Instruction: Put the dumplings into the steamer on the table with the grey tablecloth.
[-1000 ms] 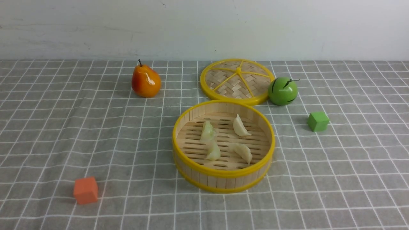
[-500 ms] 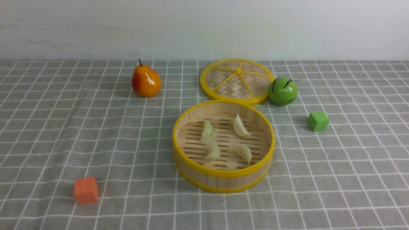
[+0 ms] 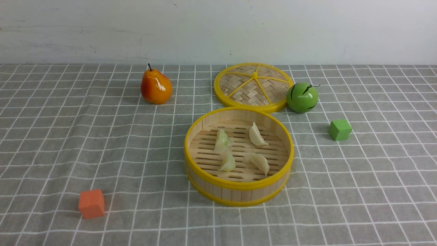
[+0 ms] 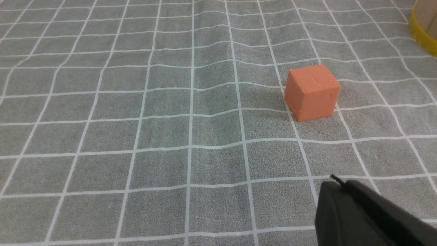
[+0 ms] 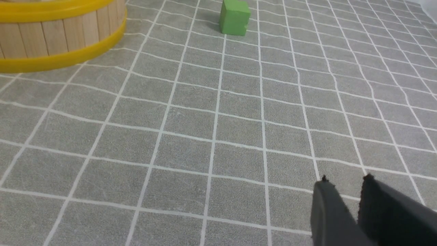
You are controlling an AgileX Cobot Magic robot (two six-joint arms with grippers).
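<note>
The steamer (image 3: 239, 191) stands on the grey tablecloth (image 3: 102, 143) at the table's middle. Several pale dumplings lie on its slatted floor, among them one at the far left (image 3: 222, 140), one at the far right (image 3: 256, 135) and one at the near right (image 3: 261, 163). Neither gripper shows in the front view. My left gripper (image 4: 336, 181) is shut and empty, low over bare cloth near the orange cube (image 4: 312, 92). My right gripper (image 5: 345, 178) stands a narrow gap open and empty, over bare cloth away from the steamer's wall (image 5: 61, 34).
The woven lid (image 3: 254, 87) lies behind the steamer. A green ball-like fruit (image 3: 302, 97) sits beside the lid, and a toy pear (image 3: 156, 87) is at the back left. A green cube (image 3: 340, 129) is right of the steamer and an orange cube (image 3: 91, 203) is at the front left.
</note>
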